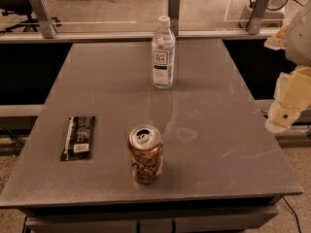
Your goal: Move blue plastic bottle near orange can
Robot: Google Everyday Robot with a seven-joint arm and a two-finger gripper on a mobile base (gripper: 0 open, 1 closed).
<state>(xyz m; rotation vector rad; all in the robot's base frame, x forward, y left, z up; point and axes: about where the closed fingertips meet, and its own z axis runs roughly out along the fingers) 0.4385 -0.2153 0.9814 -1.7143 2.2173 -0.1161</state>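
Observation:
The blue plastic bottle [163, 52] stands upright at the far middle of the grey table [112, 91]. It is clear, with a white cap and a white-and-dark-blue label. The orange can [145, 154] stands upright near the front middle, copper-orange with a dark scribbly pattern and a silver top. It is well in front of the bottle. My gripper [286, 108] shows as pale cream parts at the right edge of the view. It is beyond the table's right side, far from both things and holding nothing that I can see.
A flat black snack wrapper [78, 137] lies at the front left of the table. A glass partition with metal posts [174, 6] runs along the table's far edge. An office chair [19, 4] stands at the far left. The table's front edge is close to the can.

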